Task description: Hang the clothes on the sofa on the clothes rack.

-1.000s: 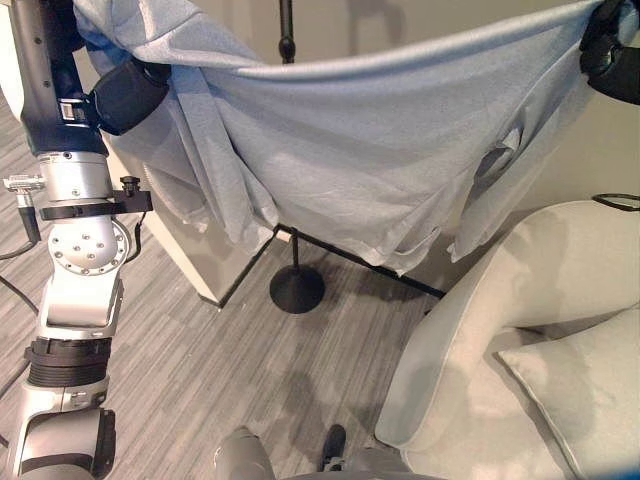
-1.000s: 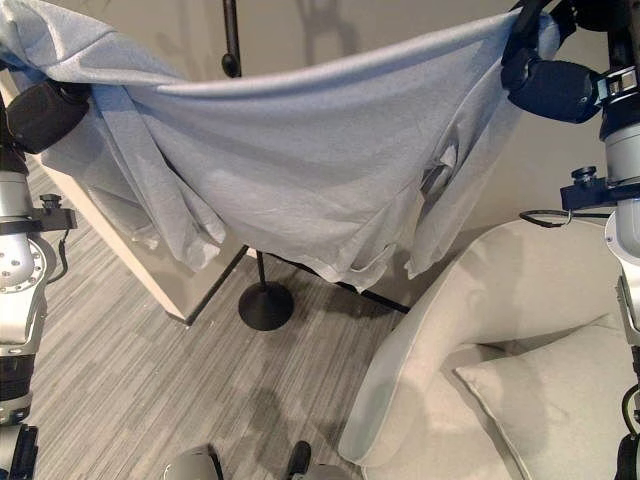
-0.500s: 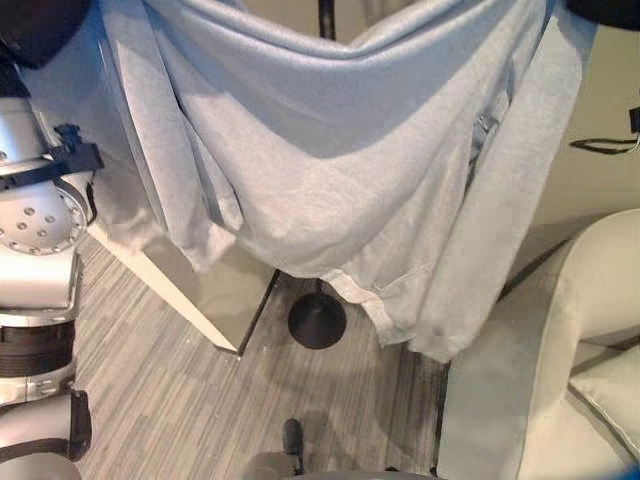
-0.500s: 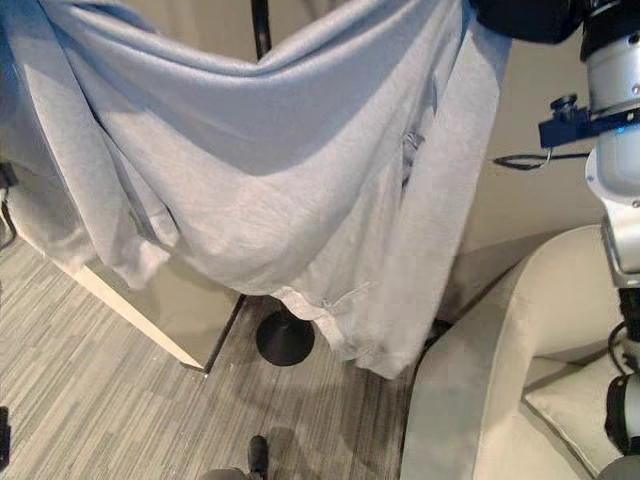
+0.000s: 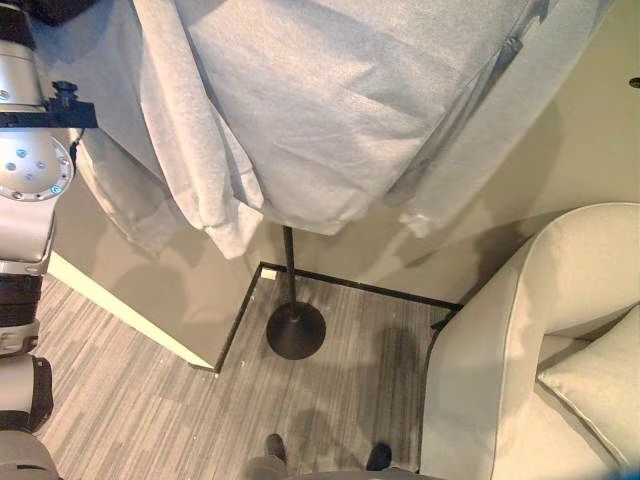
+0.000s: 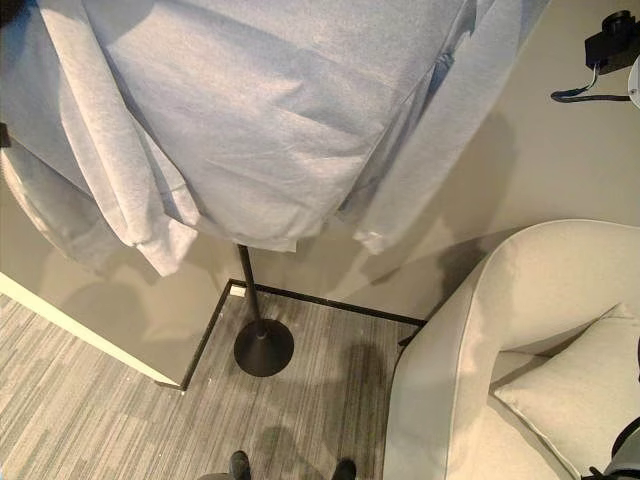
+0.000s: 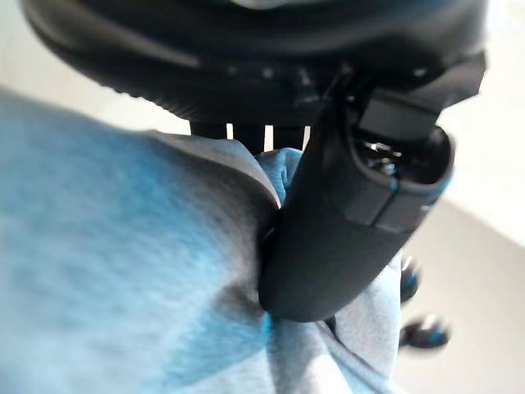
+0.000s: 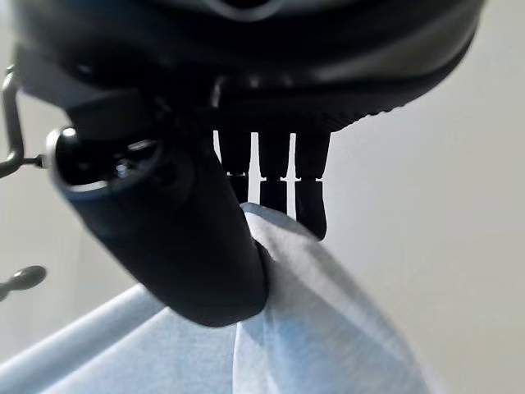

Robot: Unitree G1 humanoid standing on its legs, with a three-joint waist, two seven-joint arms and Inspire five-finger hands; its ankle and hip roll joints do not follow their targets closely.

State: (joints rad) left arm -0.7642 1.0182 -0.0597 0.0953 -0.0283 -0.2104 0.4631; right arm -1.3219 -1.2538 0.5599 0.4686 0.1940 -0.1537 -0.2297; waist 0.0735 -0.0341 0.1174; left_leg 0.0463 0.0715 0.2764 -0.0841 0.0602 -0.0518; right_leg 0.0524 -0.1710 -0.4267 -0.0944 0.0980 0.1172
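Sweatshirt (image 5: 330, 110) hangs spread between both hands — left hand (image 7: 344, 238) and right hand (image 8: 180, 246) each pinching cloth — rack pole (image 5: 291, 270) directly behind its middle.

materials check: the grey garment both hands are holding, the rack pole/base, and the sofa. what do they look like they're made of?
Garment: looks like soft matte knit, sweatshirt-like; heathered grey, loose folds, ribbed-looking cuffs. Left hand and right hand each pinch it.
Rack pole and round base: probably black-painted metal; thin, rigid, slight sheen.
Sofa: cream upholstery, matte woven-looking fabric, though it could be faux suede.
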